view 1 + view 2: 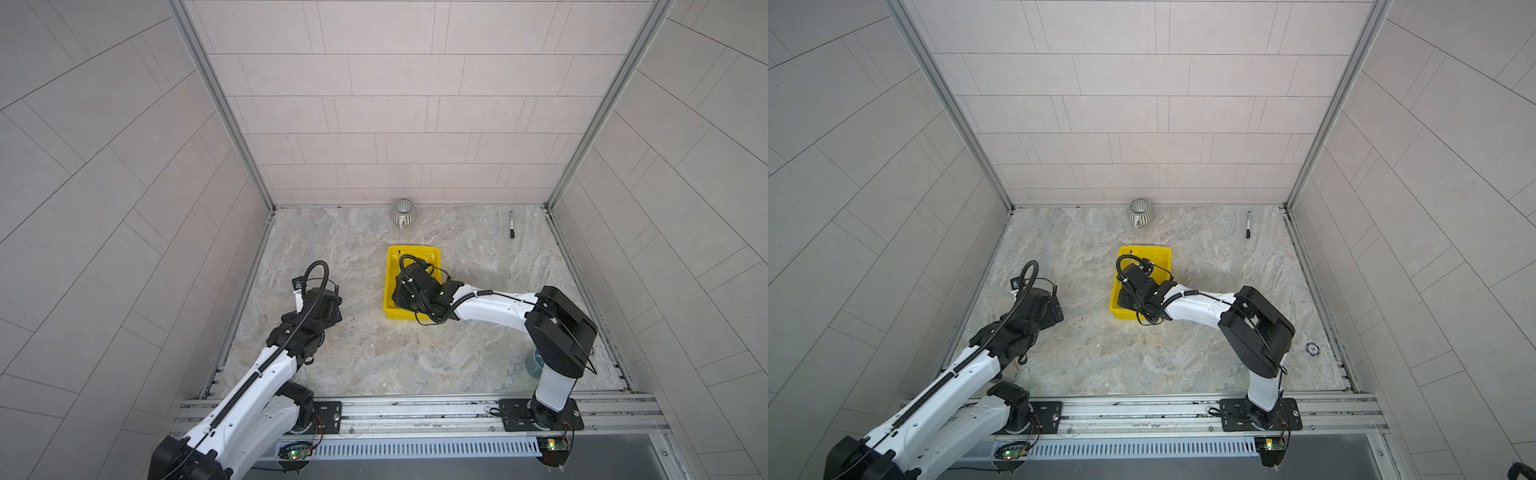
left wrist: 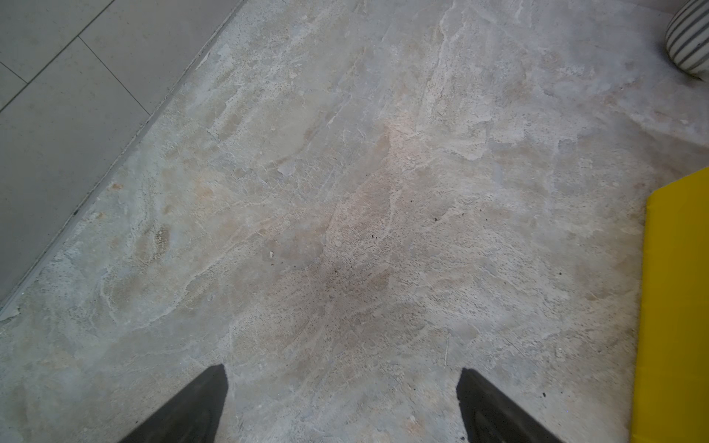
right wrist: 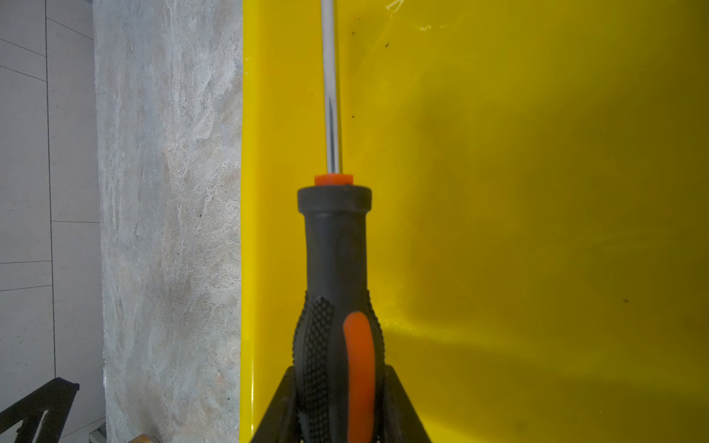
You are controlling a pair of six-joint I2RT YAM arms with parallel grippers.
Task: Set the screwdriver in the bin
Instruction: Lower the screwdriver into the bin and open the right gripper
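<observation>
Over the yellow bin [image 1: 390, 270] at the middle of the marbled surface [image 1: 374, 353], the right end effector [image 3: 340, 370] pinches the screwdriver [image 3: 335, 249] by its black-and-orange handle, with one finger pressed to each side. The thin metal shaft points straight away from the wrist and runs above the bin's glossy inside, close to one long wall. Whether the tool touches the bin floor cannot be told. In both top views the right arm reaches in from the right, and its wrist covers most of the bin. The left end effector [image 2: 341, 369] is held over bare surface to the left of the bin — fingers spread wide, nothing between them. A ribbed grey mug [image 1: 402, 211] stands by the back wall beyond the bin. A black marker pen [image 1: 511, 224] lies well apart, far to the right.
</observation>
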